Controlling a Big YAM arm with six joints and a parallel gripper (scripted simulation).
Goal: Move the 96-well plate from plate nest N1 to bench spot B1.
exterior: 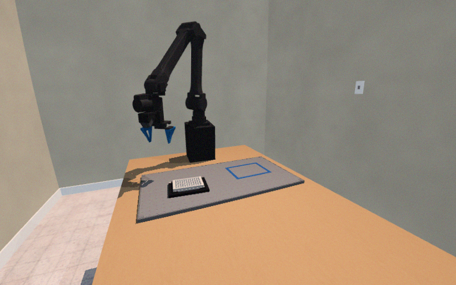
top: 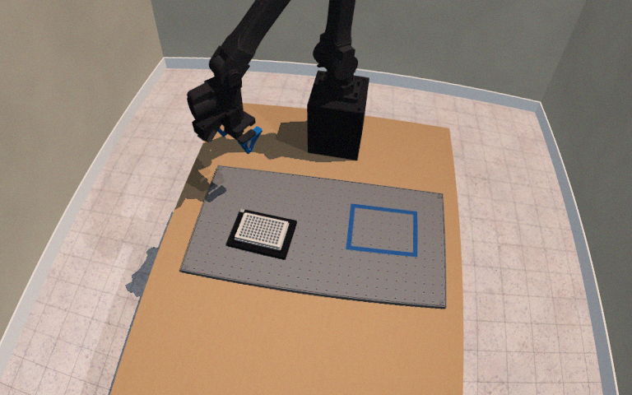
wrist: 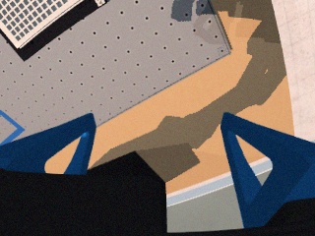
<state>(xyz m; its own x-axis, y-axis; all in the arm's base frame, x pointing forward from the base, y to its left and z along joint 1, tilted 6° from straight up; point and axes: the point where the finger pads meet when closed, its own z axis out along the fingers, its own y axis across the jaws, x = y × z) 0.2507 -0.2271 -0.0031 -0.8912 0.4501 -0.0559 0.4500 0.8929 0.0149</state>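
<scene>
96-well plate (top: 261, 230): one, apparently nested.

Grey-green walls (exterior: 302, 67) close the room at the back and right of the exterior view, with a beige wall (exterior: 16, 117) along the left edge. A small white wall plate (exterior: 358, 86) sits at the upper right. The floor (top: 503, 186) is pale mottled tile, edged by a light grey-blue baseboard (top: 559, 153). An orange-tan desk (exterior: 269, 241) fills the lower right, and dark shadows fall across its far left corner.
</scene>
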